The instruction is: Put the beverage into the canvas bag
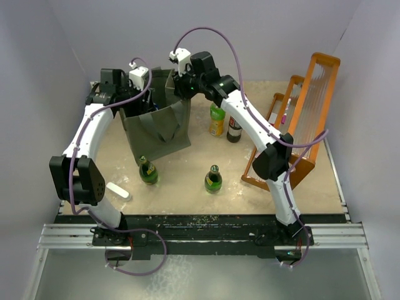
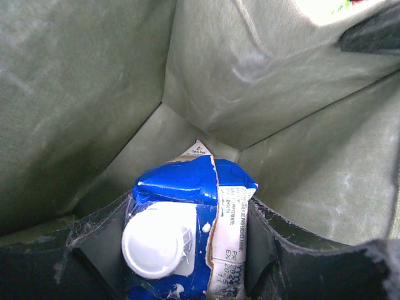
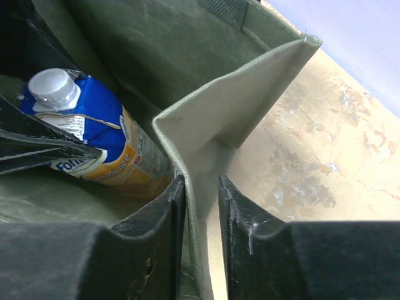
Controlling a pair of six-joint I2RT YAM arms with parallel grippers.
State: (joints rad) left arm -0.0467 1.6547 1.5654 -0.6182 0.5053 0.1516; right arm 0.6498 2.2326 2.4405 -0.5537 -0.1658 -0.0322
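The beverage, a blue-topped carton with a white screw cap, hangs inside the canvas bag, a dark olive tote. My left gripper is shut on the carton's sides, above the bag's floor. From the right wrist view the same carton shows an orange lower half, with a left finger against it. My right gripper straddles the bag's right wall at the rim. The fabric lies against the inner finger, and a thin gap shows before the outer one.
Two green bottles stand in front of the bag. A yellow-green bottle and a dark bottle stand to its right. An orange wooden rack fills the right side. A small white object lies near the left front edge.
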